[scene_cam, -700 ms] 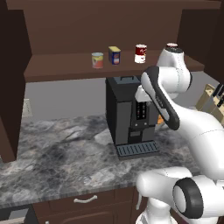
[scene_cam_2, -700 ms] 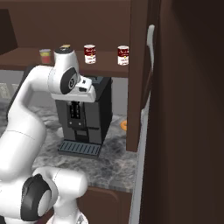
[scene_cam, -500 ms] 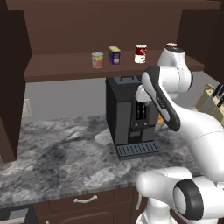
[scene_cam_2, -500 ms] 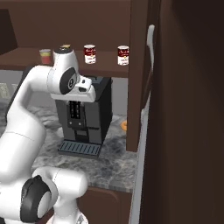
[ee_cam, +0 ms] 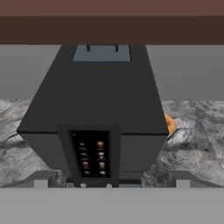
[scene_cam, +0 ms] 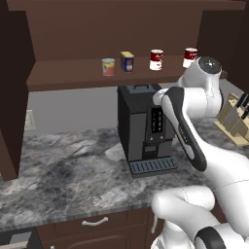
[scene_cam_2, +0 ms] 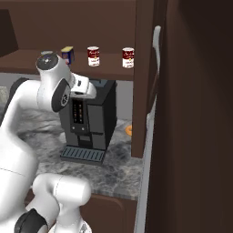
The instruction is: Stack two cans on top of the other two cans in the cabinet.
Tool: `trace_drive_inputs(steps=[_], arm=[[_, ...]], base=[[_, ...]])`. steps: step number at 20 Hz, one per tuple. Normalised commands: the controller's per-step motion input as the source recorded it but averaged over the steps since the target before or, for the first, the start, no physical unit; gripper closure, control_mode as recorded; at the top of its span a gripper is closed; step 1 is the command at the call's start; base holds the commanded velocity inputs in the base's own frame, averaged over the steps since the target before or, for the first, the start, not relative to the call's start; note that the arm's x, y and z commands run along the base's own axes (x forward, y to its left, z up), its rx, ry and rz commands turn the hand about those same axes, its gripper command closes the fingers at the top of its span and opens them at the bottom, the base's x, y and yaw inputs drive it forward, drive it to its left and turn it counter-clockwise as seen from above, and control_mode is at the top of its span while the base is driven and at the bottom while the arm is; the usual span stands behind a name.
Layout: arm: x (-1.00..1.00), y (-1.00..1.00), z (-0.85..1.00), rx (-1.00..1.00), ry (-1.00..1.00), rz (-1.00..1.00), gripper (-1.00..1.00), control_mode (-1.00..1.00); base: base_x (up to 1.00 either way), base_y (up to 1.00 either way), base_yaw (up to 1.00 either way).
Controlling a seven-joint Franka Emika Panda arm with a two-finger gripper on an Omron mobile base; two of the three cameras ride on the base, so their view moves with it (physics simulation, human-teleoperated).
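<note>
Four cans stand in a row on the shelf of the dark brown cabinet [scene_cam: 68, 75]: a short red can with a pale band [scene_cam: 108, 66], a blue boxy tin [scene_cam: 127, 61], and two red-and-white round cans [scene_cam: 156, 59] [scene_cam: 190, 57]. From the right I see the blue tin [scene_cam_2: 68, 54] and both red-and-white cans [scene_cam_2: 93, 56] [scene_cam_2: 128, 57]. My gripper [ee_cam: 111, 180] is open and holds nothing, its fingertips [ee_cam: 43, 177] wide apart. It hangs below the shelf, pointing at the front of the coffee machine. The white hand [scene_cam_2: 85, 87] sits by the machine's top.
A black coffee machine [scene_cam: 143, 126] stands on the marble counter [scene_cam: 63, 170] under the shelf. A small orange thing [ee_cam: 169, 124] lies behind it to the right. A knife block [scene_cam: 233, 119] stands at the far right. The open cabinet door [scene_cam_2: 191, 113] rises close on the right.
The arm's upper joint has sunk a little and drawn back from the shelf. The cans have not moved.
</note>
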Motion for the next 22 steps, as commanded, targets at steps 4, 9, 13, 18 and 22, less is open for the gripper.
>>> trace_drive_inputs(steps=[4,9,13,18,22], arm=[[0.01,0.05,0.43,0.00,-0.35,-0.09,-1.00,-1.00],[0.03,0.02,0.38,0.00,-0.22,-0.01,-1.00,-1.00],[0.07,0.00,0.43,0.00,-0.03,0.00,-1.00,-1.00],[0.16,0.00,0.32,0.00,0.01,0.00,-1.00,-1.00],[0.27,0.00,0.32,0.00,0.04,0.00,-1.00,-1.00]], base=[[0.00,0.00,0.00],[0.00,0.00,0.00],[0.00,0.00,0.00],[0.00,0.00,0.00],[0.00,0.00,0.00]])
